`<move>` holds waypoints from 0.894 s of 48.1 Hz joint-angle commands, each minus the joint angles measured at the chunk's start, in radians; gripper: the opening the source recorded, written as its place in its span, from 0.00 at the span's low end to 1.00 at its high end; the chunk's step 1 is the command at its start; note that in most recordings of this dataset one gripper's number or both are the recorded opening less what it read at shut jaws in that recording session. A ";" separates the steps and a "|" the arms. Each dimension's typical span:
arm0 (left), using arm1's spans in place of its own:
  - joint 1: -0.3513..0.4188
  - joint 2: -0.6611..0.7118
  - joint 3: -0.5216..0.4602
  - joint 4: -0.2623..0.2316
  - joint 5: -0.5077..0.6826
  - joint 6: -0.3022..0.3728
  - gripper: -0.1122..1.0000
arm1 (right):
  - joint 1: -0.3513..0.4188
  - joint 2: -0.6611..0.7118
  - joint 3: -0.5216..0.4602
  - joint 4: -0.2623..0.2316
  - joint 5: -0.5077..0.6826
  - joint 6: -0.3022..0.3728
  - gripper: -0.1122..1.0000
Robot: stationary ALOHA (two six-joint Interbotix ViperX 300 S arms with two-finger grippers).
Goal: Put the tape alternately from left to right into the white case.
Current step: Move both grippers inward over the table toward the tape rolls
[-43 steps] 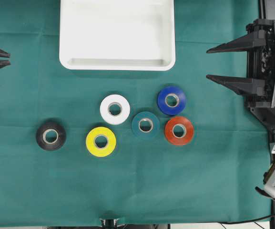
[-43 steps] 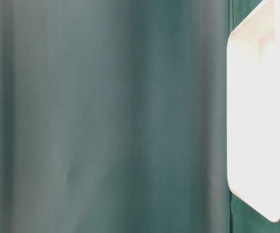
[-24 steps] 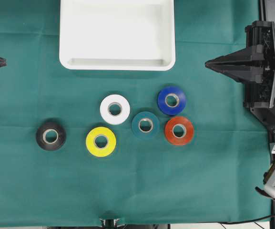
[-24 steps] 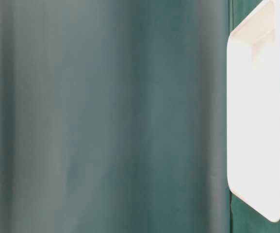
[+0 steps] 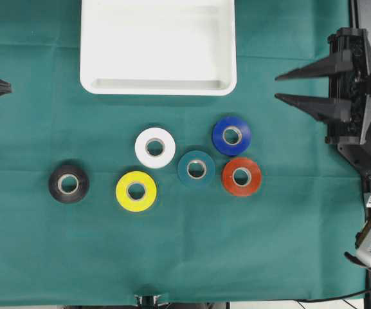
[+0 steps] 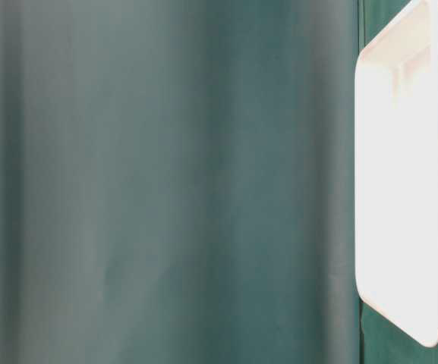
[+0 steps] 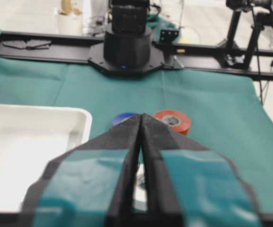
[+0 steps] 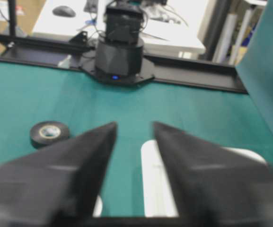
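Observation:
Six rolls of tape lie flat on the green cloth: black (image 5: 69, 183), yellow (image 5: 136, 191), white (image 5: 155, 147), teal (image 5: 196, 168), blue (image 5: 231, 136) and orange-red (image 5: 241, 176). The white case (image 5: 158, 45) stands behind them at the top centre with nothing in it. At the far left edge my left gripper (image 5: 9, 85) is shut and empty, well away from the rolls. Its wrist view shows the closed tips (image 7: 141, 115) before the blue tape (image 7: 122, 118) and the orange-red tape (image 7: 172, 120). My right gripper (image 5: 276, 87) hangs open and empty at the right, level with the case's front rim.
The green cloth (image 5: 191, 251) covers the table, and its front edge runs along the bottom. The right arm's black body (image 5: 362, 109) fills the right side. The right wrist view shows the black tape (image 8: 49, 133) and the case's rim (image 8: 157, 175). The table-level view shows mostly blurred cloth.
My right gripper's jaws closed together and have now parted again, narrower than a second ago. The left gripper's slightly parted tips have closed. No roll has moved.

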 commanded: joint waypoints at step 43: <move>-0.006 0.245 -0.072 -0.003 0.014 -0.006 0.93 | -0.015 0.222 -0.063 0.000 0.020 0.064 0.83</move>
